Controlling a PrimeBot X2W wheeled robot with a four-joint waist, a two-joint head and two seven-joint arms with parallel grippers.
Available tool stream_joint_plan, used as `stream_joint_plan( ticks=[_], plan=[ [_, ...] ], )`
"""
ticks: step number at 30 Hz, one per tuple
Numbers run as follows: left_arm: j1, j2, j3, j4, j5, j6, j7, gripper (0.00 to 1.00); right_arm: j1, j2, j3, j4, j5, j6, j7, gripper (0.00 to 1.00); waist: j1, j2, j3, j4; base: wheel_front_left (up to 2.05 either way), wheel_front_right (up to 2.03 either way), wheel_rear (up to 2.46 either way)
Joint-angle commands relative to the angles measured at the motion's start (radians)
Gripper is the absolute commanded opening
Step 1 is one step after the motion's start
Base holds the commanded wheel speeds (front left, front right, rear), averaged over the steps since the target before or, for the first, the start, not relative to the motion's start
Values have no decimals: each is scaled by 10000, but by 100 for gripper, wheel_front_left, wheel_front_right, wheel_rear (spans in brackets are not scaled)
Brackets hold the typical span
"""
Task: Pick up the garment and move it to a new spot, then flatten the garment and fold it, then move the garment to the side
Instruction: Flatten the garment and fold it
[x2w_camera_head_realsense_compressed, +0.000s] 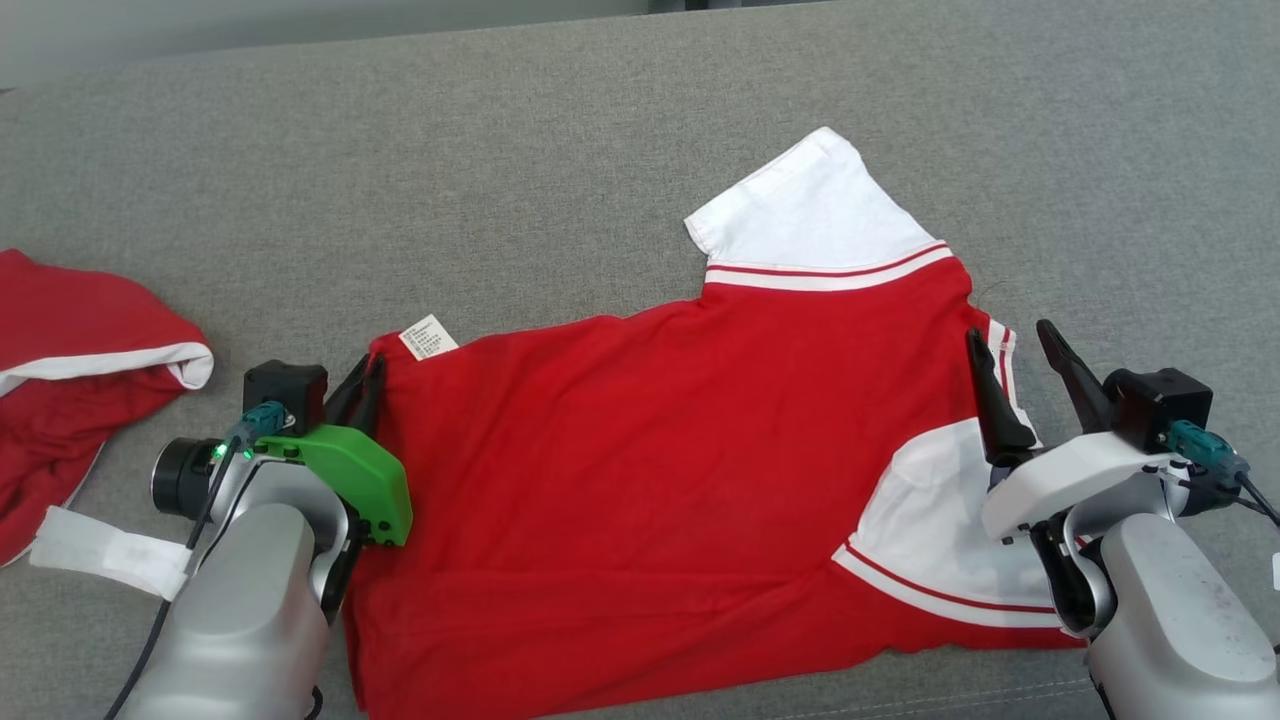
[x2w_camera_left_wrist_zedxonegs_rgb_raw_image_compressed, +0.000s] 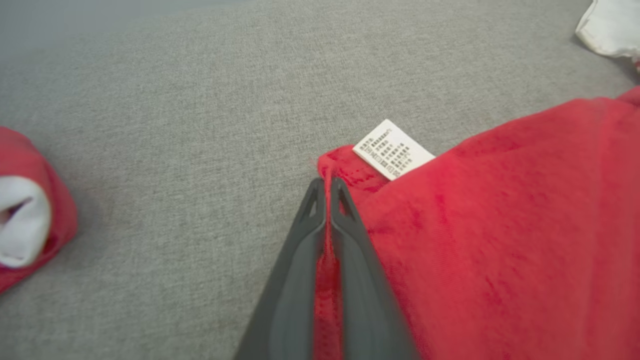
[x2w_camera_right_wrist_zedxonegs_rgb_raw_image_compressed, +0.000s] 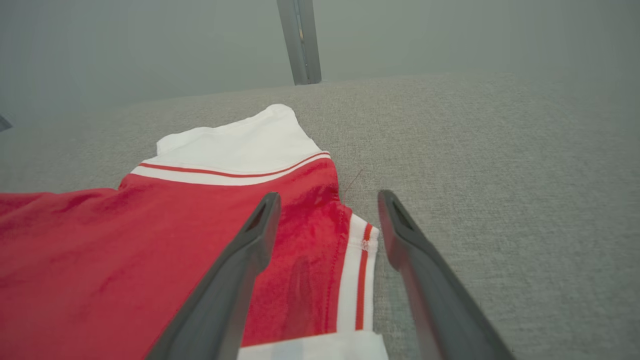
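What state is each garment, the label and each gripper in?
Red and white short-sleeved shirt: spread mostly flat on the grey fabric surface, unfolded.
Small white printed care label: exposed at the shirt's corner.
Second red and white garment: crumpled, apart from the shirt.
Left gripper: shut on the shirt's corner beside the label.
Right gripper: open, jaws astride the shirt's striped edge.
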Motion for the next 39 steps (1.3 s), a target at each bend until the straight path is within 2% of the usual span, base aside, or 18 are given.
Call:
stream_joint_plan(
  ticks=[1,5,12,18,27,36,38,39],
  plan=[
    [-197,64,10,-39,-82,8,7,0,-138,-1,24,-30,-10,-12,-2,100,-1,0,19,18,0,0,0],
    [-260,104,278,-419,-255,8,5,0,-381,-27,69,25,136,-12,-2,100,-1,0,136,112,0,0,0],
    [-10,-284,910,-1069,-330,8,5,0,-1620,-326,386,619,252,-12,24,100,-1,0,384,630,0,0,0],
    [30,-811,1352,-1660,-80,28,5,0,-3577,-715,974,2139,194,-12,1254,100,-1,0,704,1383,0,0,0],
    [-329,-1242,1083,-2104,63,14,7,0,-5626,-1298,888,4019,-157,-12,2697,100,-1,0,1400,2304,0,0,0],
    [-551,-1276,297,-2553,-571,10,7,0,-6669,-1431,969,5251,-406,-12,3457,100,-1,0,1949,2637,0,0,0],
    [-618,-1277,198,-2565,-645,10,7,0,-6690,-1374,1064,5426,-396,-12,3552,81,-1,0,2008,2655,0,0,0],
    [-627,-1278,169,-2559,-687,10,7,0,-6721,-1358,1096,5497,-368,-12,3543,66,-1,0,2024,2658,0,0,0]
  ],
)
